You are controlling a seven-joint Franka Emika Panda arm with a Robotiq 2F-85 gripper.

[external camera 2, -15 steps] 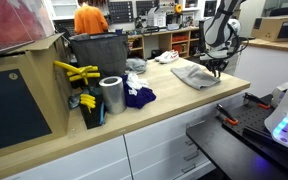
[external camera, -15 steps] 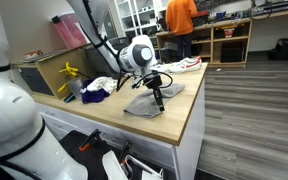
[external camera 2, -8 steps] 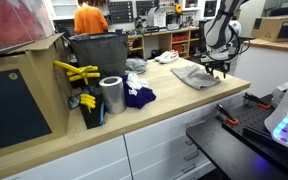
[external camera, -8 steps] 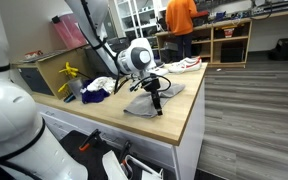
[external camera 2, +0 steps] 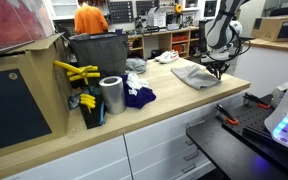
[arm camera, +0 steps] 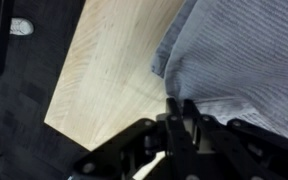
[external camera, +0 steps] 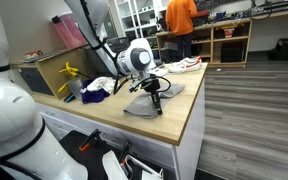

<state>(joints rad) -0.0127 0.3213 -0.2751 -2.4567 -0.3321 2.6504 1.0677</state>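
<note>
- The top is a long wooden counter [external camera: 99, 118] [external camera 2: 159, 115] that sits on white cupboards [external camera 2: 159, 150].
- The room looks like a workshop. There are shelves at the back, and a person in an orange shirt [external camera: 180, 15] stands by them.
- The floor [external camera: 259, 110] is gray wood planks.
- A gray cloth [external camera: 137, 106] [external camera 2: 191, 73] lies mostly flat, with some folds, on the counter, near the counter's end.
- The gripper [external camera: 157, 103] [external camera 2: 220, 70] points down at the edge of the gray cloth.
- In the wrist view the gripper [arm camera: 180, 112] has its two fingers very close together, right where the gray cloth [arm camera: 239, 50] ends.
- I cannot tell if any cloth is caught between the fingers.
- Beside the cloth in the wrist view there is bare wood [arm camera: 109, 70]. Past that, the counter's edge drops off to a dark floor.
- The counter's corner is near the gripper, so there is not much wood on that side.
- Well apart from the cloth stand a shiny metal can [external camera 2: 111, 95], a blue cloth [external camera 2: 137, 96], a dark bin [external camera 2: 96, 55] and a yellow thing [external camera 2: 74, 72].
- A pair of white shoes [external camera: 187, 64] sits on the counter behind the gray cloth.
- Between the gray cloth and the blue cloth the wood is open.
</note>
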